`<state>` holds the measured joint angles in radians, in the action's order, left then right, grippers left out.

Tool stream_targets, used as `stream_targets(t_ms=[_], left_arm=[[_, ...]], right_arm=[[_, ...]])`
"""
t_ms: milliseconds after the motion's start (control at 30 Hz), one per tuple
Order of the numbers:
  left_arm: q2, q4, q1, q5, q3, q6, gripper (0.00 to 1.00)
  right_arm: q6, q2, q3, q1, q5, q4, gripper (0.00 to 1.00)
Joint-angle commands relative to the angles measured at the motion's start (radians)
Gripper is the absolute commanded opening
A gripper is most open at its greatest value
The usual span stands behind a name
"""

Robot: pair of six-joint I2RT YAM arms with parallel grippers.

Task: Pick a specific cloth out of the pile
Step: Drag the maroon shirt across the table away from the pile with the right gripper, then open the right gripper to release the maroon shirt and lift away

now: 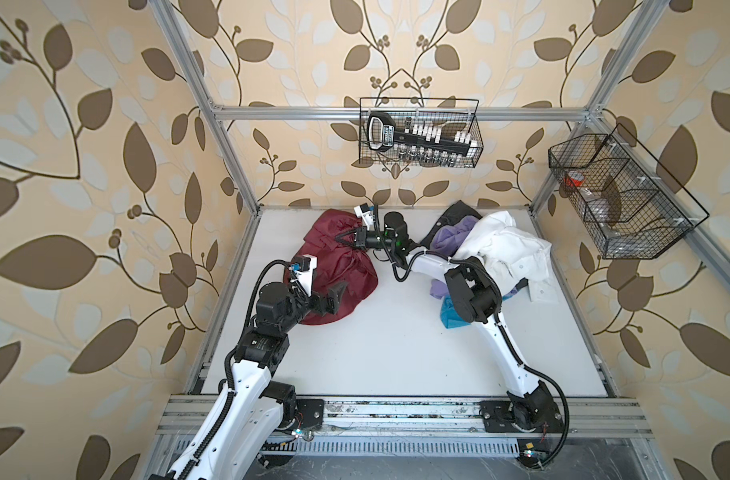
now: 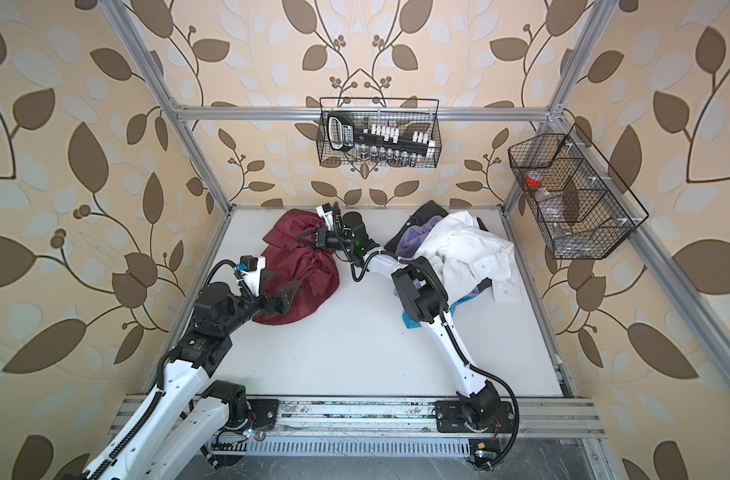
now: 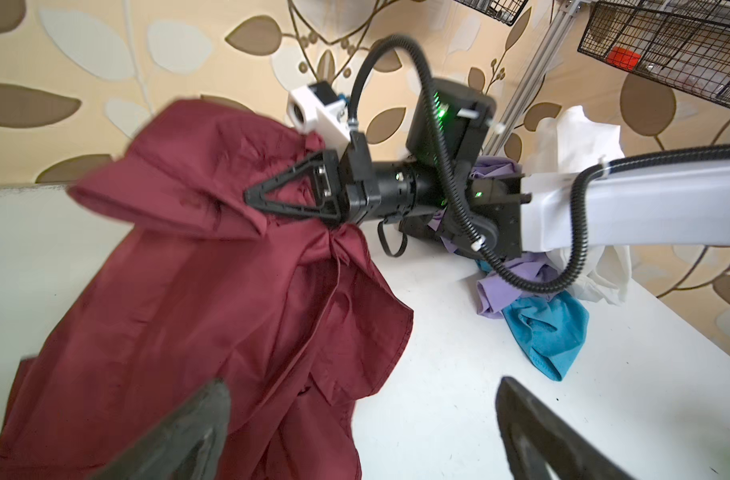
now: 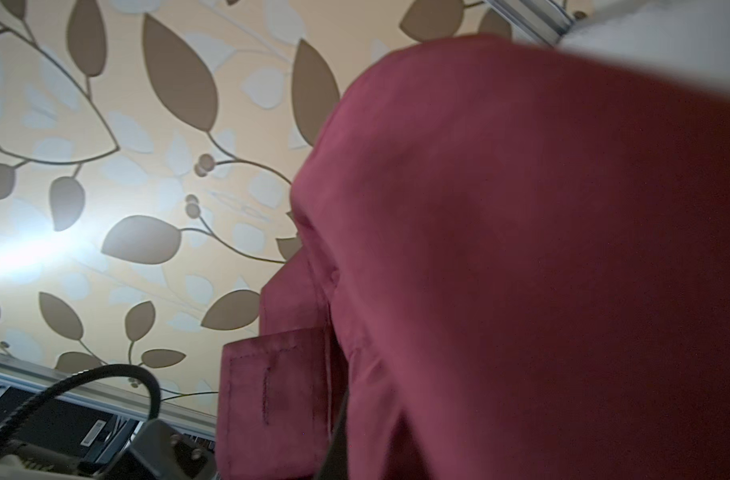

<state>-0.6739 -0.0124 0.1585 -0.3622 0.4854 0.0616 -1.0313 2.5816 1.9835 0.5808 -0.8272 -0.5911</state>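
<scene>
The cloth (image 1: pixel 342 274) (image 2: pixel 309 270), a maroon shirt-like garment, is apart from the pile, at the back left of the white table (image 1: pixel 396 353). My right gripper (image 1: pixel 338 238) (image 2: pixel 301 237) reaches across the middle and is shut on a bunched fold of it, lifting that part. The left wrist view shows the same grip, right gripper (image 3: pixel 251 195) on cloth (image 3: pixel 213 299). In the right wrist view the cloth (image 4: pixel 521 249) covers the jaws. My left gripper (image 1: pixel 334 297) (image 3: pixel 361 384) hovers open over the cloth's near edge, holding nothing. The pile (image 1: pixel 500 249) sits at the back right.
The pile holds a big white garment (image 2: pixel 467 249), a lilac cloth (image 1: pixel 450 239), a teal one (image 3: pixel 546 328) and a black one (image 1: pixel 458 212). A wire basket (image 1: pixel 421 133) hangs on the back wall, another wire basket (image 1: pixel 621 195) on the right. Aluminium posts frame the table.
</scene>
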Motion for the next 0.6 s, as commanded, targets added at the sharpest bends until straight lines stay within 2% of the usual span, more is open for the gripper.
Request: stream_targets(t_ms=[0, 133, 167, 233, 300, 333, 467, 567], left_arm=[[0.011, -0.046, 0.009, 0.000, -0.002, 0.003, 0.99], [0.009, -0.047, 0.009, 0.002, -0.002, 0.001, 0.99], [0.008, -0.047, 0.009, 0.001, -0.003, 0.001, 0.99], [0.007, -0.048, 0.009, 0.000, -0.004, 0.001, 0.99], [0.005, -0.049, 0.009, 0.000, -0.003, 0.001, 0.99], [0.005, -0.048, 0.009, -0.001, -0.002, 0.003, 0.99], [0.004, -0.047, 0.009, 0.000, -0.002, 0.002, 0.99], [0.004, -0.046, 0.009, 0.003, -0.002, 0.002, 0.99]], right_arm=[[0.106, 0.020, 0.016, 0.022, 0.015, 0.092, 0.00], [0.358, 0.025, 0.053, 0.043, 0.131, 0.395, 0.03], [0.413, 0.025, 0.064, 0.052, 0.170, 0.466, 0.10], [0.498, 0.032, 0.081, 0.074, 0.243, 0.574, 0.37], [0.531, 0.044, 0.092, 0.087, 0.277, 0.625, 0.54], [0.548, 0.055, 0.108, 0.093, 0.292, 0.655, 0.59], [0.595, 0.109, 0.195, 0.109, 0.324, 0.762, 0.68], [0.610, 0.085, 0.188, 0.109, 0.326, 0.765, 0.76]])
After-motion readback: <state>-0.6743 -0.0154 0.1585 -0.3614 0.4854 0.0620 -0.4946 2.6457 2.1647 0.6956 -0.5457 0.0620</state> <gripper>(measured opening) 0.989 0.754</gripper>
